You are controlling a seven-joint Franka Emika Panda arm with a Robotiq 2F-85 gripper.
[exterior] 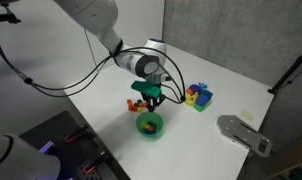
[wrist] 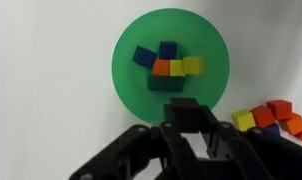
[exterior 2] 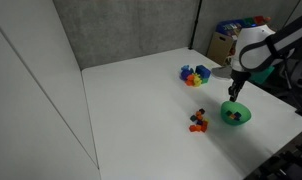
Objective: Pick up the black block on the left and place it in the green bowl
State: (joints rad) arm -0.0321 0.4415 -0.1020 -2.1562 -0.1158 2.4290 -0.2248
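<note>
Gripper (wrist: 186, 122) with black block (wrist: 187, 112) above bowl (wrist: 126, 80)

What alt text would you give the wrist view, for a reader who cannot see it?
Seen from above, the gripper holds the black block at the near edge of the green bowl. The bowl contains small blue, orange and yellow blocks; more coloured blocks lie on the white table at the right.

White table (exterior 2: 141, 100) before a grey wall (exterior 2: 121, 30).
Even light; a pale panel (exterior 2: 26, 90) stands on the left, a cardboard box (exterior 2: 223, 47) far right.
</note>
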